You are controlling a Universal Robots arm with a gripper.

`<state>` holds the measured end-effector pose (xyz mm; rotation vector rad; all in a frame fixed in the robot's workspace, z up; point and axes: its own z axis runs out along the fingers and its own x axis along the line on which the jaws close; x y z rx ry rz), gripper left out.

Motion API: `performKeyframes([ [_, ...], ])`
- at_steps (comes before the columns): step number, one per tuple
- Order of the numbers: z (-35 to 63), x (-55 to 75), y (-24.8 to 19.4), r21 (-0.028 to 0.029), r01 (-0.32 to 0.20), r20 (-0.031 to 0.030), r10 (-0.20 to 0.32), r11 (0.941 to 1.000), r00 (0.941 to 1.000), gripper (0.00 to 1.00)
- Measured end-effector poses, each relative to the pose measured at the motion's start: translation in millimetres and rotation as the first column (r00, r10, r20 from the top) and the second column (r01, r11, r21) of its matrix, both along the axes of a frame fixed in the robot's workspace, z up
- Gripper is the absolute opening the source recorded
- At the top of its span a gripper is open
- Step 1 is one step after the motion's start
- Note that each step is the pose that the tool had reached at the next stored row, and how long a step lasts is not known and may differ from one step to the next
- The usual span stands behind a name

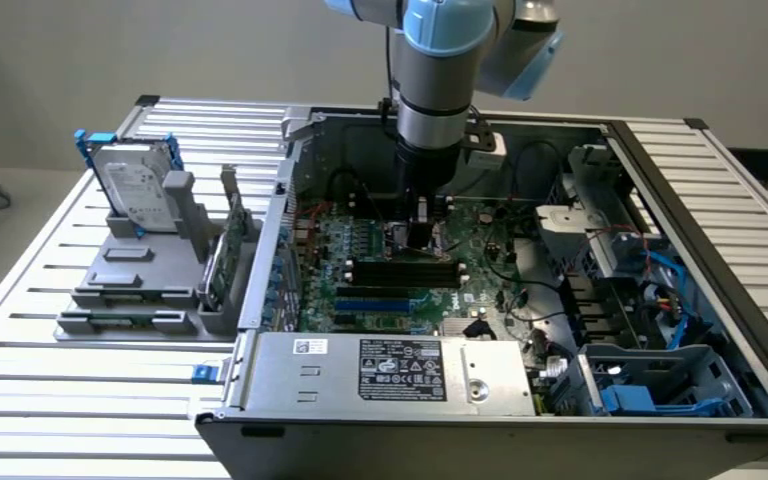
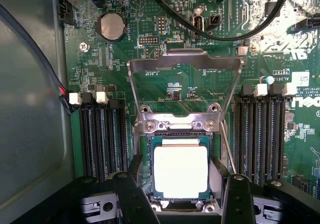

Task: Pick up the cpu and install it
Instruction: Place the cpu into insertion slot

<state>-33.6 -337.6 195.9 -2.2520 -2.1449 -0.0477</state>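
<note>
Slatted aluminium table [image 1: 77,385] bears the open grey computer case [image 1: 281,225], where near the exterior view's centre your black gripper [image 1: 422,232] hangs over the small silver-topped square cpu [image 2: 180,173] lying in its dark metal-framed socket [image 2: 175,126]: seating looks underway, you cannot tell whether it grips, and the next move likely calls for a level, gentle touch.

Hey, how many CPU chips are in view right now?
1. The cpu lies in the open socket on the green motherboard; others could be hidden behind cables or parts.
</note>
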Motion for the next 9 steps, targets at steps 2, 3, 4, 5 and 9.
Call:
performKeyframes([
  [2,0.1,0.0,0.0,-0.0001,0.000,-0.0001,0.000,1.0000,1.0000,0.62],
  [3,0.3,0.0,0.0,0.0000,0.000,0.0000,0.000,1.0000,1.0000,0.62],
  [4,0.4,0.0,0.0,-0.0001,0.000,0.0000,0.000,1.0000,1.0000,0.62],
  [5,0.4,0.0,0.0,-0.0001,0.000,-0.0001,0.000,1.0000,1.0000,0.62],
  [9,0.9,0.0,0.0,0.0003,0.000,0.0002,0.000,1.0000,1.0000,0.62],
])
